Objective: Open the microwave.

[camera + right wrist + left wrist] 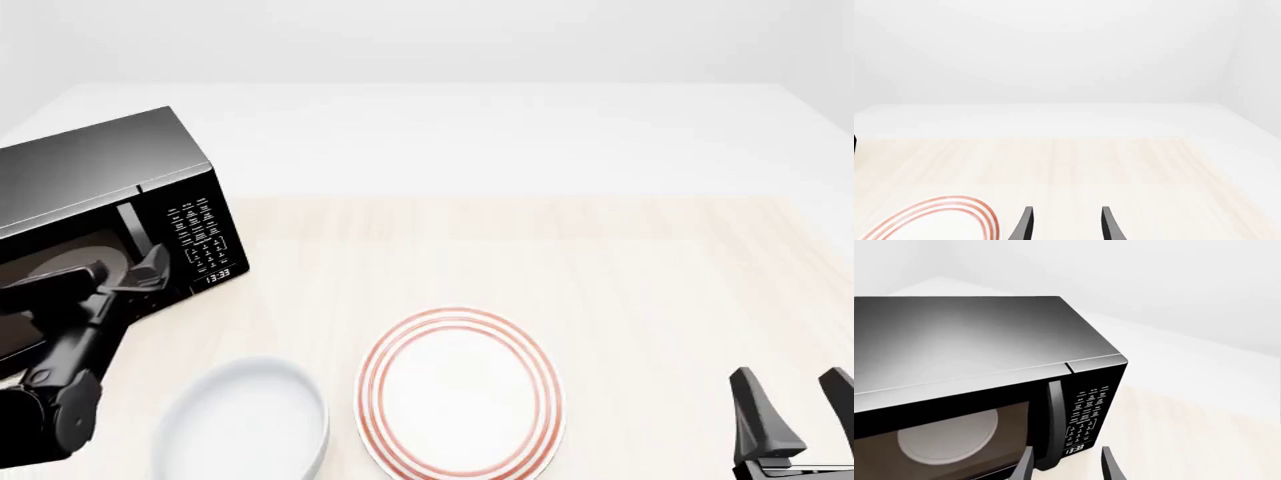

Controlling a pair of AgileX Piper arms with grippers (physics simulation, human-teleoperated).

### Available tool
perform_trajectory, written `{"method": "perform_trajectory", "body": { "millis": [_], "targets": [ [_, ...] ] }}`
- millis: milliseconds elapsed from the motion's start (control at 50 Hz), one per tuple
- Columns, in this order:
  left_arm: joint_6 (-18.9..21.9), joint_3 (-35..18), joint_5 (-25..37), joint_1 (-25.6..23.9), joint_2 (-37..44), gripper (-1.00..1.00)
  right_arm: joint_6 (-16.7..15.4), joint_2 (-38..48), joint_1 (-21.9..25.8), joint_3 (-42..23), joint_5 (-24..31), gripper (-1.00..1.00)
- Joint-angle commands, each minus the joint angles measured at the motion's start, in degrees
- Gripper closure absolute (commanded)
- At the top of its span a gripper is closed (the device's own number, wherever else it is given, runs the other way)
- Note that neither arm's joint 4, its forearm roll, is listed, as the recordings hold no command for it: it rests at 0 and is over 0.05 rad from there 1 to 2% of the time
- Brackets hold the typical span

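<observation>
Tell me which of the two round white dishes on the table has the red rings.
The plate at the table's middle, nearer the right end effector. Its rim carries thin red rings; the bowl to its left is plain white with a raised wall.

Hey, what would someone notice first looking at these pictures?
The glossy black microwave at the table's far left, door shut, with the left gripper open right by its bar handle. Then the red-ringed plate at the near middle, a white bowl beside it.
</observation>
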Motion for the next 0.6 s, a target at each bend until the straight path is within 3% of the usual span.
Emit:
{"method": "perform_trajectory", "body": {
  "millis": [20, 600],
  "targets": [
    [-0.28, -1.54, -0.36, -0.20, 2.40, -1.00, 0.00, 0.00, -0.01, 0.00, 0.00, -1.00],
    [-0.12, -4.28, -0.43, -0.02, 5.54, -1.00, 0.00, 0.00, 0.00, 0.00, 0.00, -1.00]
  ]
}}
